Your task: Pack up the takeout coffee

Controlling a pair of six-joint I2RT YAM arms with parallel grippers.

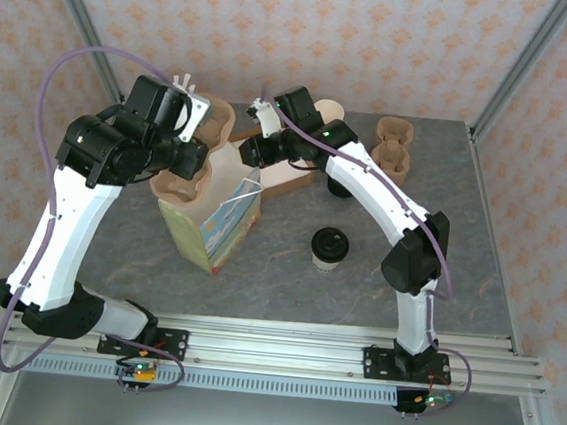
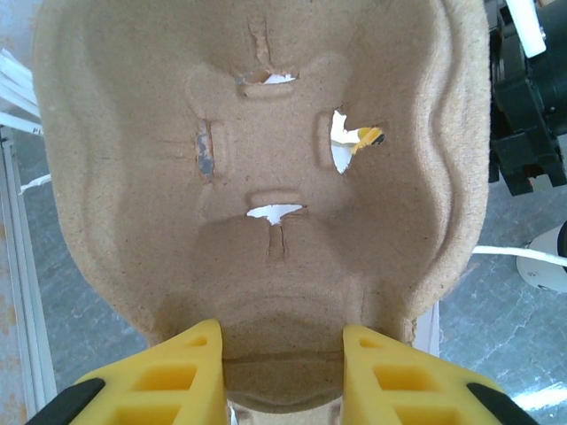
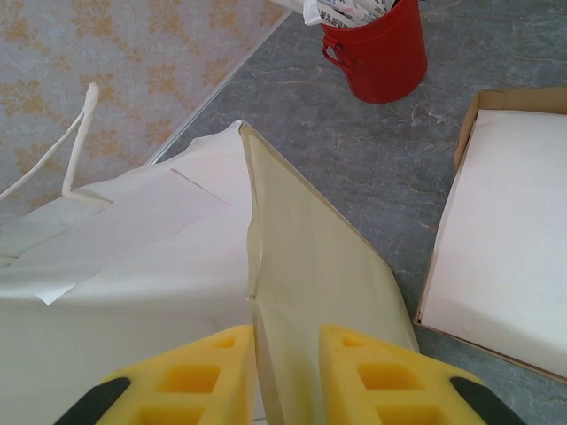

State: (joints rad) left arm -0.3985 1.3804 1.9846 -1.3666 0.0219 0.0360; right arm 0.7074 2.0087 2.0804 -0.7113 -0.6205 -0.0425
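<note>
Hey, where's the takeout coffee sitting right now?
In the top view the takeout coffee stands on the table right of centre, between the paper bag and the right arm's elbow, touching neither.

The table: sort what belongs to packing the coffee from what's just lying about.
For the job:
- lidded coffee cup
- paper bag
- cup carrier

Lying about:
- spare cup carrier
- red bucket
- flat cardboard box

The grey marbled table (image 1: 478, 281) carries the lidded takeout coffee (image 1: 329, 249) near its middle. A printed paper bag (image 1: 220, 229) stands to the left of the cup. A shallow cardboard box (image 3: 509, 239) lies behind them. Pulp cup carriers (image 1: 392, 148) sit at the back right, and a red bucket (image 3: 379, 55) stands near the box.
</note>
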